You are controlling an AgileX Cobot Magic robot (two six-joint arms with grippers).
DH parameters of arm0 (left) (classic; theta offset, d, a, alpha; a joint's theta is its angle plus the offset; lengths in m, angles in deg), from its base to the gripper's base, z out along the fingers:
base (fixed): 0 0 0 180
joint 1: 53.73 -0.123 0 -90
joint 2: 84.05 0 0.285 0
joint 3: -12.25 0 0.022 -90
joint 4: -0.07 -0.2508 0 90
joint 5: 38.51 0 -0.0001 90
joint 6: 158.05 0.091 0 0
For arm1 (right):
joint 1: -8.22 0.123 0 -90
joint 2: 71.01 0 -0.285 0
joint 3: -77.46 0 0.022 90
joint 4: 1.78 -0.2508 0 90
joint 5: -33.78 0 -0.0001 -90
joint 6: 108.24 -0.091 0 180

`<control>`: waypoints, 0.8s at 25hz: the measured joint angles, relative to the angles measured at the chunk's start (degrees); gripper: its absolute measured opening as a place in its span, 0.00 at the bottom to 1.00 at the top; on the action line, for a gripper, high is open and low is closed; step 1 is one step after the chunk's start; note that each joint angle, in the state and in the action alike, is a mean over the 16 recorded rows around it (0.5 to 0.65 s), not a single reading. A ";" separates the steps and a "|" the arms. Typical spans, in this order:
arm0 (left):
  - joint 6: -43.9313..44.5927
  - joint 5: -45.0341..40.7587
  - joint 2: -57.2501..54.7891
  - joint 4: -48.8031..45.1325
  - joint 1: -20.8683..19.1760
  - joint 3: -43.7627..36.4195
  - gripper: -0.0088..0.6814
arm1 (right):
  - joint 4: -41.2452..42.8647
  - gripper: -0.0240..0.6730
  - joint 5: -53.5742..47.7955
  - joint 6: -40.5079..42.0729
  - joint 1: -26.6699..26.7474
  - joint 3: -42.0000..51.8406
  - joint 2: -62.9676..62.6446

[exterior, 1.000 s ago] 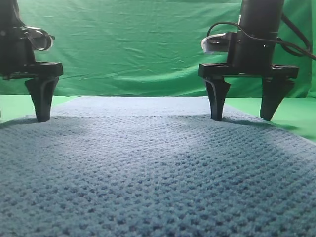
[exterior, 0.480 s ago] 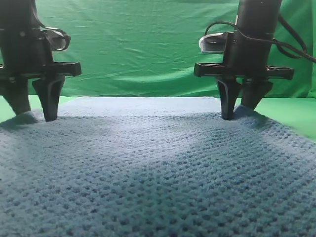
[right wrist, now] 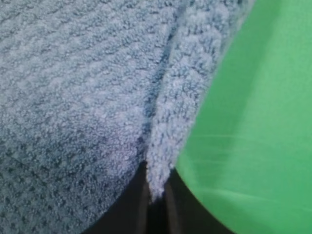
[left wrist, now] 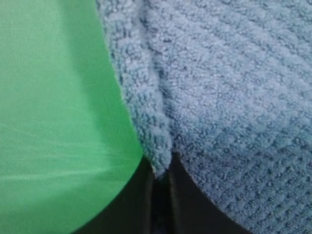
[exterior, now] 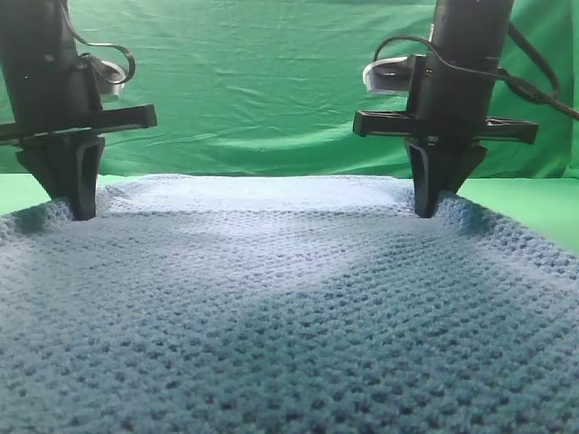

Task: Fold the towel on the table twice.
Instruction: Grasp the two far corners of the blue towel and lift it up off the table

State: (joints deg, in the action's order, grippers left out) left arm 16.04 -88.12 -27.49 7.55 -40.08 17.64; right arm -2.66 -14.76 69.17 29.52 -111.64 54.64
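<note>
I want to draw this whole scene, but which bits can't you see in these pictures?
- The bumpy blue-grey waffle-weave towel: its near end runs off the bottom edge of the high view.
- The smooth green table: mostly covered by the towel.
- The left claw and the right claw: both wrist views are blurry, showing only dark fingers pinching a towel edge.
</note>
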 joint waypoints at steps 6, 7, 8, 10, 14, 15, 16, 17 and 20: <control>-0.51 -3.11 3.31 0.17 -0.71 10.05 0.01 | 2.01 0.03 -1.15 0.02 -0.44 -7.10 -3.07; -0.58 -3.37 3.89 0.09 -0.75 12.32 0.01 | 2.40 0.03 -1.35 0.03 -0.52 -9.00 -3.58; -0.63 -3.53 4.46 -0.01 -0.78 14.71 0.01 | 2.82 0.03 -1.50 0.04 -0.59 -11.06 -4.08; -0.64 -3.51 5.54 -0.24 -0.82 19.77 0.01 | 3.75 0.03 -1.63 0.07 -0.72 -15.68 -5.04; -0.65 -2.25 7.42 -0.65 -0.88 29.62 0.01 | 5.73 0.03 -1.21 0.53 -0.90 -25.75 -6.51; -0.65 -1.82 7.71 -0.73 -0.89 31.74 0.01 | 6.12 0.03 -1.08 0.76 -0.93 -28.00 -6.67; -0.65 -1.38 7.90 -0.79 -0.90 33.66 0.01 | 6.48 0.03 -1.01 1.04 -0.95 -30.11 -6.75; -0.65 -0.95 8.02 -0.82 -0.91 35.31 0.01 | 6.81 0.03 -0.98 1.34 -0.96 -32.09 -6.76; -0.66 0.30 8.07 -0.87 -0.94 38.47 0.01 | 7.76 0.03 -1.46 2.33 -0.96 -36.83 -6.29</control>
State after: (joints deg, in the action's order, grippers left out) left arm 15.38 -87.82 -19.42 6.68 -41.02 56.12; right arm 5.10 -16.22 71.50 28.56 -148.47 48.35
